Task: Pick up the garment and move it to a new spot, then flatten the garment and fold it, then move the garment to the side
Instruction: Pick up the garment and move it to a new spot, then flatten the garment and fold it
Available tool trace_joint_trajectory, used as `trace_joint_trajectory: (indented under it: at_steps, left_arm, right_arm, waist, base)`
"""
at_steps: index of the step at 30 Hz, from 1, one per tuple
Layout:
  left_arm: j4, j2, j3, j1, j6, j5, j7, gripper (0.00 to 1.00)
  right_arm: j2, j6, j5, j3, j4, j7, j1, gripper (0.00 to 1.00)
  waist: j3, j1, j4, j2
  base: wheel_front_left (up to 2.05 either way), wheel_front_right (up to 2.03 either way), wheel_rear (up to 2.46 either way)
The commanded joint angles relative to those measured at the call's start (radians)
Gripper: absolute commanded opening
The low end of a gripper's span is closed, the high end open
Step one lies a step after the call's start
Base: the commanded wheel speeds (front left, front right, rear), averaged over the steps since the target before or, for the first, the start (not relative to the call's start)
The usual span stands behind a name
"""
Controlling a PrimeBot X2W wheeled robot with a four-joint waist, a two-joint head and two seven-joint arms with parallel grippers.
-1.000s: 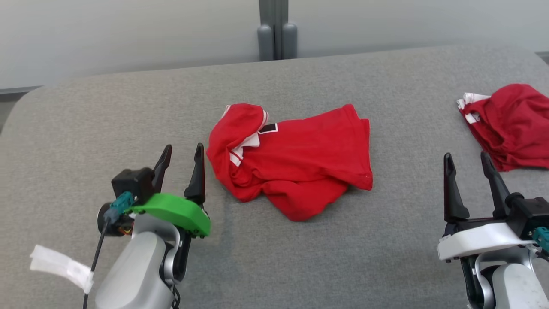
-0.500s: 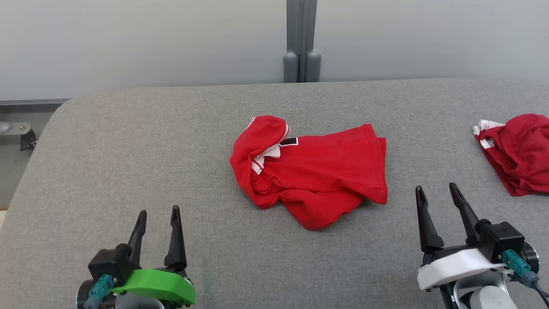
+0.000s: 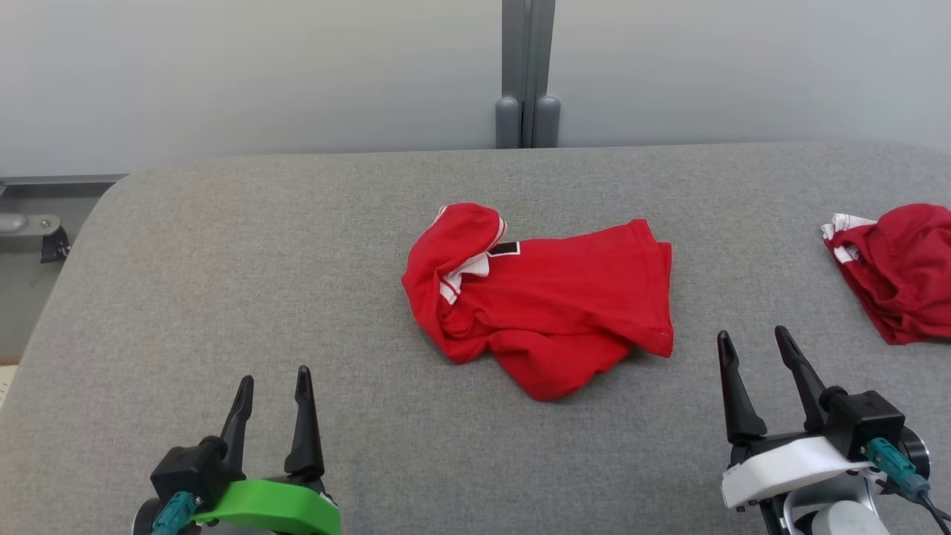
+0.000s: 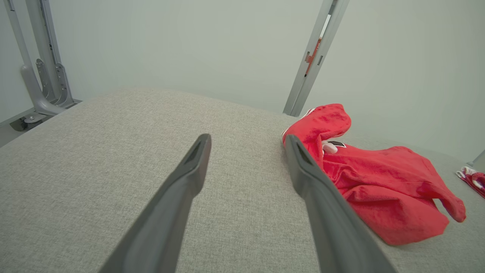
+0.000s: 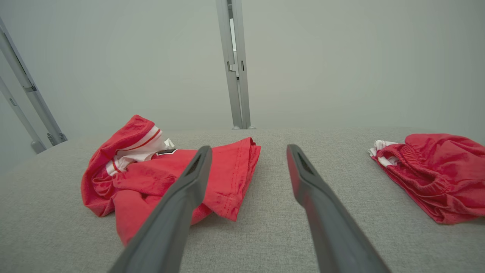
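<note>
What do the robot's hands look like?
The left end effector has a bright green curved cover, the right end effector a white cover. Both have two long, pointed black fingers and a teal plug.

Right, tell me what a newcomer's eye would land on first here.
The crumpled red shirt with white trim, lying in the middle of the grey padded surface. Next, a second red garment bunched at the surface's right edge. The left gripper and the right gripper sit open at the near side, clear of both.

Garment (image 3: 557,305) lies centred on table (image 3: 223,297), second garment (image 3: 903,275) rightward.
</note>
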Motion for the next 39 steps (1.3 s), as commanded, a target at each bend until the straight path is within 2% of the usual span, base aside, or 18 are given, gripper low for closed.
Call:
trace_joint_trajectory:
  at_steps: [1,21,28,34,39]
  left_arm:
    - [-0.001,0.004,0.001,0.015,-0.005,0.001,0.000,1.00]
    - [0.011,0.007,-0.004,0.007,-0.006,-0.007,0.000,1.00]
    - [0.012,-0.001,-0.011,-0.011,-0.005,0.005,0.000,1.00]
    - [0.009,-0.011,-0.019,-0.029,-0.011,0.013,0.000,1.00]
    - [0.018,-0.026,-0.025,-0.039,-0.015,0.017,0.000,1.00]
  right_arm:
    - [-0.002,-0.002,0.003,0.001,0.003,-0.005,0.003,1.00]
    - [-0.002,-0.002,-0.004,0.000,0.005,-0.005,0.007,1.00]
    - [-0.002,-0.002,-0.053,0.027,0.029,-0.005,-0.046,1.00]
    - [-0.003,-0.002,-0.140,0.077,0.113,0.037,-0.128,1.00]
    - [-0.011,-0.002,-0.249,0.064,0.271,0.055,-0.208,1.00]
  waist:
    - [0.001,0.0000,0.000,0.0000]
    - [0.011,0.0000,0.013,0.0000]
    - [0.040,0.0000,0.041,0.0000]
    - [0.078,0.0000,0.080,0.0000]
    - [0.100,0.0000,0.127,0.0000]
  base:
    - [0.00,0.00,0.00]
    - [0.00,0.00,0.00]
    - [0.00,0.00,0.00]
    - [0.00,0.00,0.00]
    - [0.00,0.00,0.00]
